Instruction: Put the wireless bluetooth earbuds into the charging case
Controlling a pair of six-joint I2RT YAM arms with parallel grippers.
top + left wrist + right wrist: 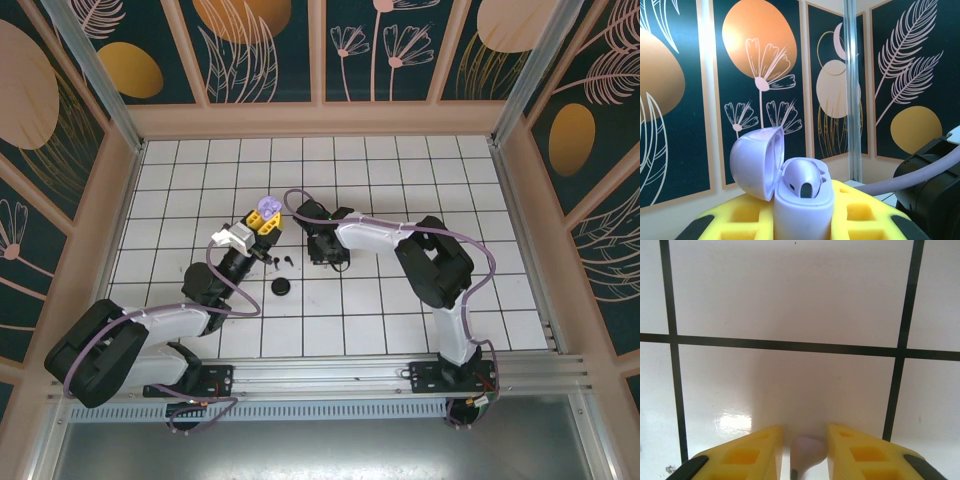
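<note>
My left gripper (262,226) is shut on an open lilac charging case (802,210), held upright above the tiles. The case's lid (754,162) is tipped back to the left, and one lilac earbud (806,181) sits in the case. In the top view the case (267,209) shows just left of the right arm's wrist. My right gripper (805,432) is down at the white tile floor, its yellow fingers (747,455) closed in on a second lilac earbud (808,451). From above, the right gripper (326,254) points straight down.
Two small black earbuds (272,263) lie on the tiles between the grippers. A round black case (281,288) rests nearer the arm bases. Wooden walls (320,118) ring the tiled floor, and an aluminium rail (400,375) runs along the near edge.
</note>
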